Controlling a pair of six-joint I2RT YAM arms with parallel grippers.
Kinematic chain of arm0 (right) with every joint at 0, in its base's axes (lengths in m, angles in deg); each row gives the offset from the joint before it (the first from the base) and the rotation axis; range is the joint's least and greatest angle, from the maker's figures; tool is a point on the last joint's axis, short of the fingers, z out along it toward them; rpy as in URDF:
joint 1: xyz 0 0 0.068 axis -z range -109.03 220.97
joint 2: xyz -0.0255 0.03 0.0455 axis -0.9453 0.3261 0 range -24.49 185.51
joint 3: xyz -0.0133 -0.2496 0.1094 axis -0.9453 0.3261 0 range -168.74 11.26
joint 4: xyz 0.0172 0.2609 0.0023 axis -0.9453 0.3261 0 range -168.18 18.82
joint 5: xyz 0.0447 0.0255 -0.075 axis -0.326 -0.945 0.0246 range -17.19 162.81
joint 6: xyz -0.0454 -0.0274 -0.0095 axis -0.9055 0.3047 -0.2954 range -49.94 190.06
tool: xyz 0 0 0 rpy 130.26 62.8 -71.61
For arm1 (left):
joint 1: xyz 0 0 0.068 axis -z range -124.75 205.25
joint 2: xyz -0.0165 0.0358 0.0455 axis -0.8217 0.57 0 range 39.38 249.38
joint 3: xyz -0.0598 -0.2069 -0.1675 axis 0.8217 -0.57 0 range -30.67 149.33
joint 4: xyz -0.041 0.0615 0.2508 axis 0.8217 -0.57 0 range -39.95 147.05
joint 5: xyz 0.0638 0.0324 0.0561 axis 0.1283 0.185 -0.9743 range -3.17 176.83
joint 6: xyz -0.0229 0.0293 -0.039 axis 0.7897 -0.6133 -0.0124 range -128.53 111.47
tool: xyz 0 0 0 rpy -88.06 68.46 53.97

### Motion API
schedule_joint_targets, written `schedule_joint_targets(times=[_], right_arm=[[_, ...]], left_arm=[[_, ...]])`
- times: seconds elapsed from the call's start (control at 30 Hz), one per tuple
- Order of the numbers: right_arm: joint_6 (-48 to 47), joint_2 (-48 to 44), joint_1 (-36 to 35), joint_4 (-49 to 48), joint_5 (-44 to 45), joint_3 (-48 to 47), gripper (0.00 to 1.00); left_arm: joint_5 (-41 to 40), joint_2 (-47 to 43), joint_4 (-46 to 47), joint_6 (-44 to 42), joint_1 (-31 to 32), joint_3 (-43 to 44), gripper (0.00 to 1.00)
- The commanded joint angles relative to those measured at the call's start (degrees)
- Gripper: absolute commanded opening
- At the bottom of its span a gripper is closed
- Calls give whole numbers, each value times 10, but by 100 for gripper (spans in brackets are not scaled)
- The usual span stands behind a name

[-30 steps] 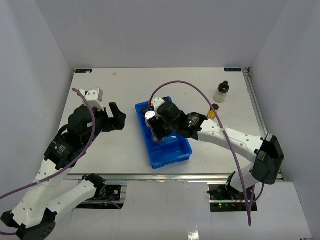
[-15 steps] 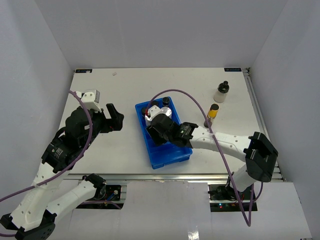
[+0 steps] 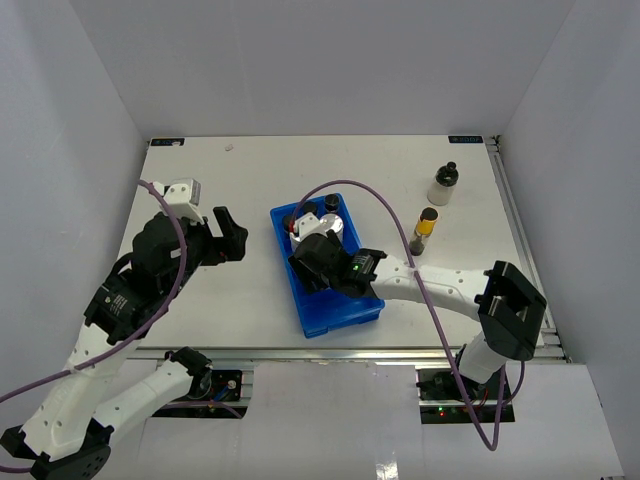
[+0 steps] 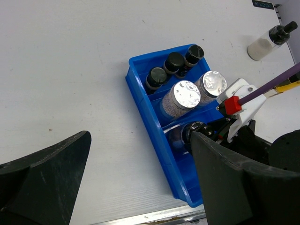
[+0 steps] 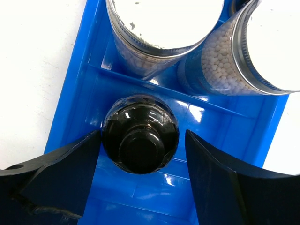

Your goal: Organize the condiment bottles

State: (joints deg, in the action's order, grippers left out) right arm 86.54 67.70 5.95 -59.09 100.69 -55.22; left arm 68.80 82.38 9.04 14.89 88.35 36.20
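Snagging risk: right fingers (image 5: pixel 61 173), narrowly spread around the black-capped bottle (image 5: pixel 140 140) in the tray (image 5: pixel 77 79), could tip it on lifting; left fingers (image 4: pixel 47 164) gape.

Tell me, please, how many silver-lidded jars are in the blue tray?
2, side by side in the middle compartment of the blue tray: the left jar nearer its left wall, the right jar nearer its right. The right arm hides part of the near compartment.
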Motion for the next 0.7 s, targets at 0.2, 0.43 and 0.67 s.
schedule_joint_targets(times=[0.2, 0.43, 0.67], right_arm=[[4, -69, -4, 80, 16, -58, 87], [-7, -122, 0, 153, 36, -115, 90], [-53, -149, 181, 140, -11, -182, 94]], left_arm=[[8, 6, 6, -11, -3, 6, 98], [17, 21, 38, -27, -3, -20, 98], [77, 62, 67, -30, -3, -6, 98]])
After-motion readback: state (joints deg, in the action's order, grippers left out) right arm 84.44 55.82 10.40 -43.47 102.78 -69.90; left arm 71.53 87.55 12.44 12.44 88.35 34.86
